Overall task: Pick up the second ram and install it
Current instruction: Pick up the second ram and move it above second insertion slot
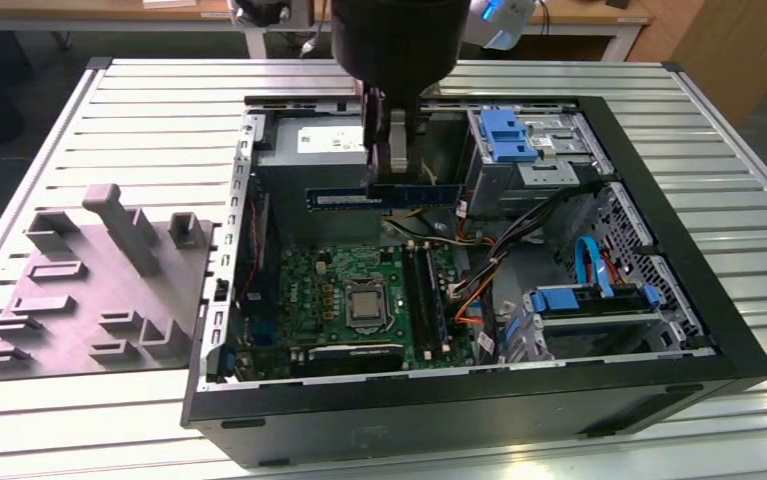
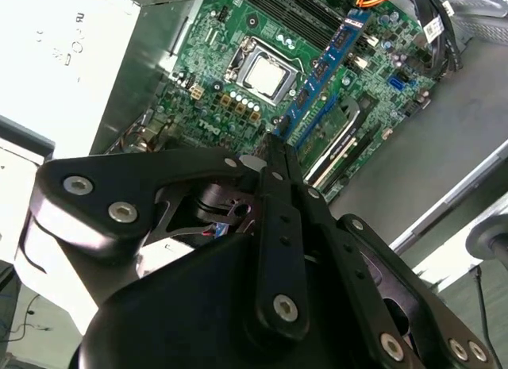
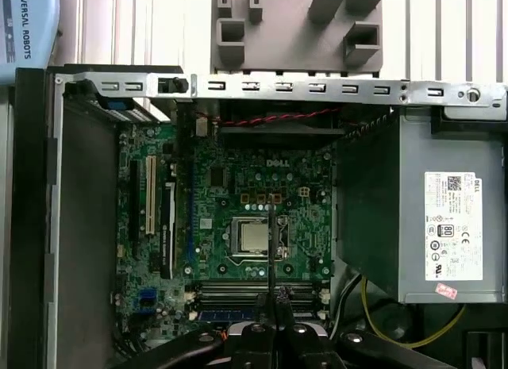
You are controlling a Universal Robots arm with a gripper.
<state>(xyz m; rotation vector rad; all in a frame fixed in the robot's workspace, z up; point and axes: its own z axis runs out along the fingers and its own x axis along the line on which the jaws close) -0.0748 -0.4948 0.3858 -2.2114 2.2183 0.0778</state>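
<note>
The gripper (image 1: 386, 178) hangs from the dark arm in the upper middle of the exterior view. Its two fingers are clamped on the second ram (image 1: 383, 196), pinching the dark-blue stick near its middle. The stick is level, with its long edge running across the frame. It is held in the air over the open computer case (image 1: 490, 400), just in front of the grey power supply (image 1: 310, 145) and above the far edge of the green motherboard (image 1: 343, 290). In the second wrist view the ram (image 2: 321, 67) runs out from between the fingertips across the board.

By the look of it, the pick-up is done and the installing is left. The stick is clear of the black memory slots (image 1: 423, 285), which lie lower in the exterior view, beside the processor socket. In the first wrist view the slots (image 3: 254, 294) lie close to the fingertips, so the stick seems roughly over them but not seated.

A grey moulded fixture (image 1: 90, 290) sits on the slatted table (image 1: 703, 130), beside the case on the exterior view's left.
</note>
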